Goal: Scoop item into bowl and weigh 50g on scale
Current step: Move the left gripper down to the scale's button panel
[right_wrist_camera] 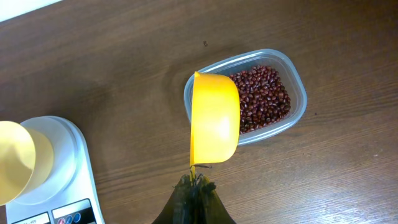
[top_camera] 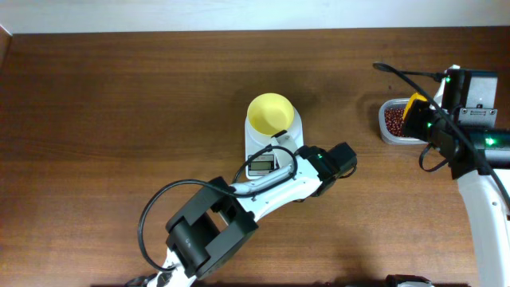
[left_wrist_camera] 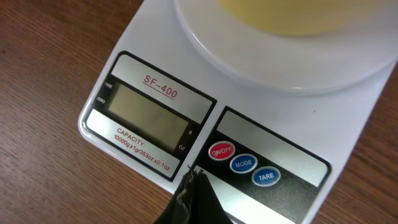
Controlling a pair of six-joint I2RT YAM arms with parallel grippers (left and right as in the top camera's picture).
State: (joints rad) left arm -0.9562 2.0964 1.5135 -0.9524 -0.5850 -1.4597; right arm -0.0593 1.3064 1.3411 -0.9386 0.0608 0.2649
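The pale-yellow bowl (top_camera: 269,112) stands on the white scale (top_camera: 296,131). In the left wrist view the scale (left_wrist_camera: 155,62) fills the frame, its grey display blank, with the bowl's underside (left_wrist_camera: 292,15) at the top. My left gripper (left_wrist_camera: 194,176) is shut and empty, its tip at the scale's front edge just below and left of the red ON/OFF button (left_wrist_camera: 221,151). My right gripper (right_wrist_camera: 198,180) is shut on the handle of the darker yellow scoop (right_wrist_camera: 213,118), held over the left end of the clear tub (right_wrist_camera: 298,93) of red-brown beans (right_wrist_camera: 264,96).
The tub (top_camera: 385,131) sits at the table's right side, right of the scale. The blue MODE (left_wrist_camera: 243,164) and TARE (left_wrist_camera: 265,177) buttons lie right of the red one. Cables run from both arms over the brown wooden table (top_camera: 119,104).
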